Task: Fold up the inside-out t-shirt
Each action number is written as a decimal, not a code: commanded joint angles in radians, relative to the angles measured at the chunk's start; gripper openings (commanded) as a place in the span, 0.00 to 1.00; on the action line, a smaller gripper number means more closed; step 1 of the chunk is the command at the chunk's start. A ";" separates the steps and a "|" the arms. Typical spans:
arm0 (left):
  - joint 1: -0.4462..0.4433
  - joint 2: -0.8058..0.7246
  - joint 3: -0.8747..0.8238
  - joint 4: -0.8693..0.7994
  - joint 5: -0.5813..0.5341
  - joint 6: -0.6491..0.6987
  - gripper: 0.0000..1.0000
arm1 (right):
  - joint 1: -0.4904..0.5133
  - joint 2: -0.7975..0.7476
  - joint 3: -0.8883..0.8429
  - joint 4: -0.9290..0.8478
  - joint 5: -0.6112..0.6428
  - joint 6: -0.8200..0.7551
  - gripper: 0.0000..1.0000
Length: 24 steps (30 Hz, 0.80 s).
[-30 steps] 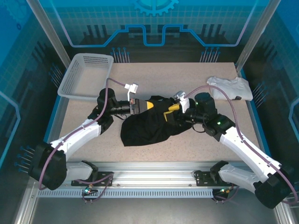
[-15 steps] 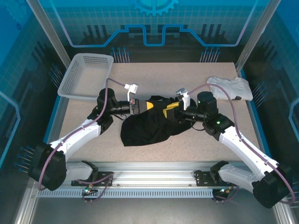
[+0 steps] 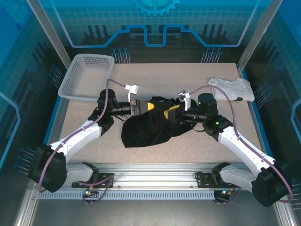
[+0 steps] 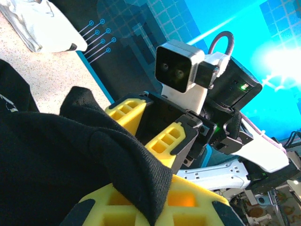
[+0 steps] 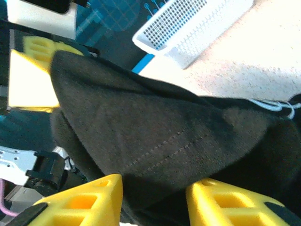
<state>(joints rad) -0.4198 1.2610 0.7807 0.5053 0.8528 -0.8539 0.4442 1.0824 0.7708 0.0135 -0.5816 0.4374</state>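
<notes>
White mesh basket (image 3: pixel 87 77) at the far-left corner of the table (image 3: pixel 160 75), crumpled white garment (image 3: pixel 231 88) far right.

2 arms: left arm (image 3: pixel 80 136) & right arm (image 3: pixel 244 148), white shells w/ black joints, black bases. Purple cable (image 3: pixel 221 91) loops along ea. Yellow ribbed fingers (image 4: pixel 164 141) on black mounts. White boxy wrist cam (image 4: pixel 181 66), 2 lenses. Small green LED (image 4: pixel 243 86) on right arm.

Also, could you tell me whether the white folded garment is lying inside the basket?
No: the white garment lies on the table at far right, and the basket sits at far left.
</notes>
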 commanded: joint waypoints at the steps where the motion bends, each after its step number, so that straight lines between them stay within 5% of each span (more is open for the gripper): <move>1: 0.006 -0.032 0.005 0.020 -0.008 0.033 0.00 | 0.002 -0.001 -0.004 0.074 -0.053 0.035 0.36; 10: 0.006 -0.031 0.002 -0.006 -0.028 0.058 0.00 | 0.004 -0.029 0.001 0.126 -0.056 0.073 0.00; 15: 0.006 -0.031 0.017 -0.182 -0.136 0.175 0.00 | 0.007 -0.041 0.037 0.161 -0.097 0.117 0.00; 24: 0.005 -0.057 0.044 -0.451 -0.364 0.367 0.30 | 0.041 -0.036 0.087 0.249 -0.119 0.188 0.00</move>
<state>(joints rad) -0.4198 1.2514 0.7879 0.1539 0.5854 -0.5785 0.4732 1.0615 0.8223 0.2047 -0.6834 0.5934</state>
